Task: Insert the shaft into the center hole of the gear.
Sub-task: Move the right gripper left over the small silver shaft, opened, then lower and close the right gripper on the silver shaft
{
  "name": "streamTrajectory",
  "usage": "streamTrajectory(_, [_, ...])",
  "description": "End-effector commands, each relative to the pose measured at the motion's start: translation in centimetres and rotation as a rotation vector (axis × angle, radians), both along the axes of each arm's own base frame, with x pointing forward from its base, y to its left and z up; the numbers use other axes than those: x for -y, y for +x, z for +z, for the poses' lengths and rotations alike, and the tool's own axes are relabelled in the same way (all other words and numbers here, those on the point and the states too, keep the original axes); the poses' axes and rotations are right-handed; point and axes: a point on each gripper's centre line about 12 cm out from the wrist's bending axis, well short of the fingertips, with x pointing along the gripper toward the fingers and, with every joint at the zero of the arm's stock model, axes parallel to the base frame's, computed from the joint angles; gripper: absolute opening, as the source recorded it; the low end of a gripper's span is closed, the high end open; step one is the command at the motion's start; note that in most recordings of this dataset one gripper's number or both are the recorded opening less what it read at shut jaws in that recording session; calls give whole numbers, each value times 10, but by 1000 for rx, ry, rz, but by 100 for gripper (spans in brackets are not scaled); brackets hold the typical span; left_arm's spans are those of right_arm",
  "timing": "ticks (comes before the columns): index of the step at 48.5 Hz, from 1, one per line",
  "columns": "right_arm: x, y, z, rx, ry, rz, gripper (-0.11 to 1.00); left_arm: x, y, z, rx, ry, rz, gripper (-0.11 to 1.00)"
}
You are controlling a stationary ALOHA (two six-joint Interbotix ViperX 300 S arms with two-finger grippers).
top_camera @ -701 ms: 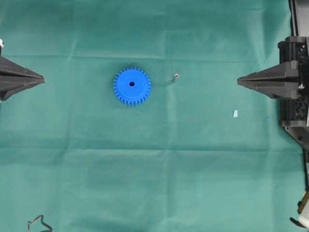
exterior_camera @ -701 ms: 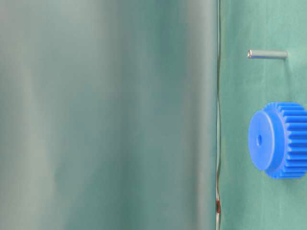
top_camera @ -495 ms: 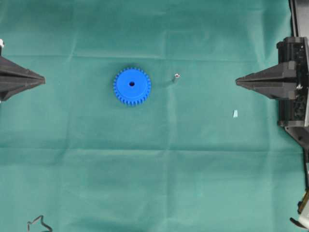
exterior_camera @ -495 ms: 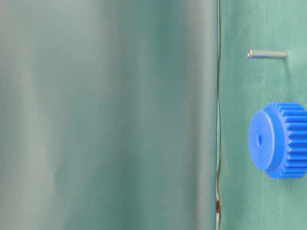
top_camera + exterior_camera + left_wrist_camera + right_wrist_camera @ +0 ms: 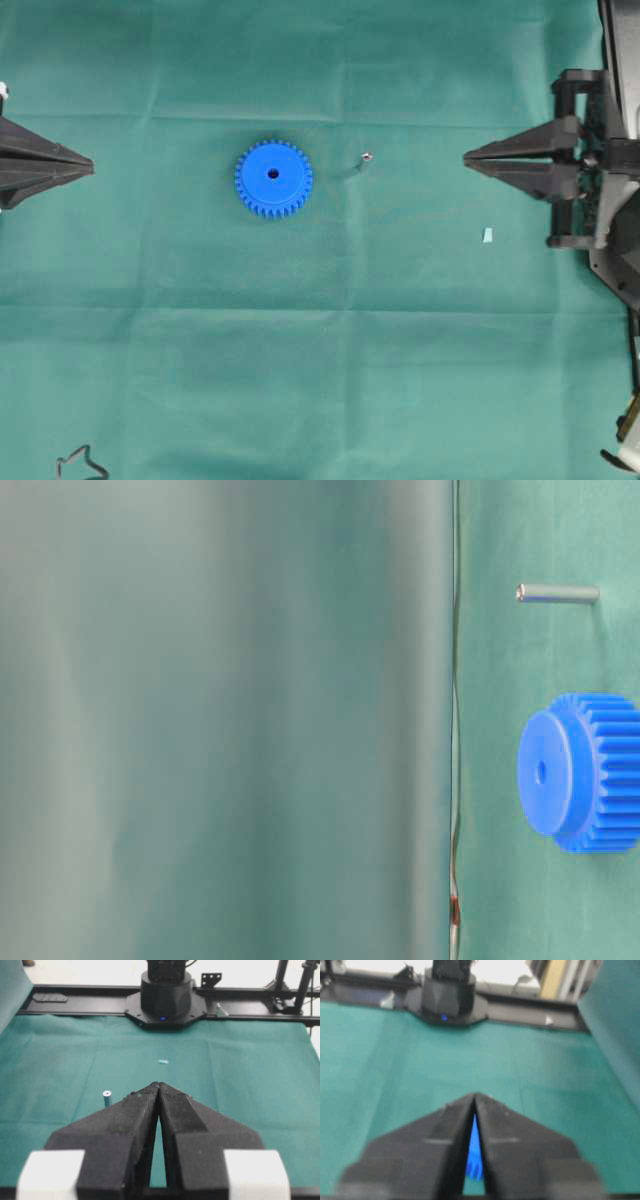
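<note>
Overhead view: the gear [image 5: 273, 178] is seen lying flat on the green cloth [image 5: 320, 330], left of centre, with the center hole [image 5: 273, 174] facing up and nothing in it. The shaft [image 5: 366, 157] is stood on end just to the right of the gear, apart from it, only its shiny tip visible from above. A small pale blue scrap [image 5: 487, 235] is seen further right, well apart from both. The left gripper [image 5: 88, 165] is parked at the left edge, tips brought together with nothing between them; this is confirmed by the left wrist view, where the fingers [image 5: 135, 1120] meet at the tip and the shaft [image 5: 106, 1097] is seen upright on the cloth beyond. The right gripper [image 5: 468, 159] is held in from the right edge, pointed toward the shaft but well short of it; its tips are slightly parted, nothing gripped. In the blurred right wrist view the gear [image 5: 474, 1152] is glimpsed through the narrow slit behind the tips. Table-level view: shaft [image 5: 557, 593] and gear [image 5: 582, 772] are shown separate, neither gripper in frame.
</note>
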Motion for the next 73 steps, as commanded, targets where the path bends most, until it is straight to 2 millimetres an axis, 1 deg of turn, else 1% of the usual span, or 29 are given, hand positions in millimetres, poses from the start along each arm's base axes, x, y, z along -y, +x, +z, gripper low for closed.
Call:
streamTrajectory(1, [6, 10, -4, -6, 23, -30, 37, 0, 2, 10, 25, 5, -1, 0])
streamTrajectory(4, [10, 16, -11, -23, 35, -47, 57, 0, 3, 9, 21, 3, 0, 0])
streamTrajectory(8, [15, 25, -22, -50, 42, -66, 81, 0, 3, 9, 21, 5, -1, 0])
streamTrajectory(10, [18, 31, -28, -65, 45, -76, 89, 0, 3, 9, 21, 5, -1, 0])
streamTrajectory(11, [19, 33, -31, -71, 45, -81, 90, 0, 3, 9, 21, 5, -2, 0])
streamTrajectory(18, [33, 50, -58, -129, 72, -138, 82, 0, 3, 9, 21, 5, -1, 0])
streamTrajectory(27, [43, 67, -92, -212, 98, -179, 83, 0, 3, 9, 21, 5, -2, 0])
streamTrajectory(37, [49, 81, -121, -281, 130, -212, 83, 0, 3, 9, 18, 6, -1, 0])
streamTrajectory(44, [51, 87, -135, -306, 141, -226, 82, 0, 3, 8, 17, 5, -2, 0])
streamTrajectory(53, [53, 89, -147, -335, 159, -245, 82, 0, 3, 8, 17, 5, -2, 0])
streamTrajectory(65, [55, 89, -156, -341, 172, -268, 81, 0, 3, 8, 11, 5, 0, 0])
streamTrajectory(73, [55, 90, -158, -350, 174, -269, 78, 0, 3, 7, 8, 5, -2, 0])
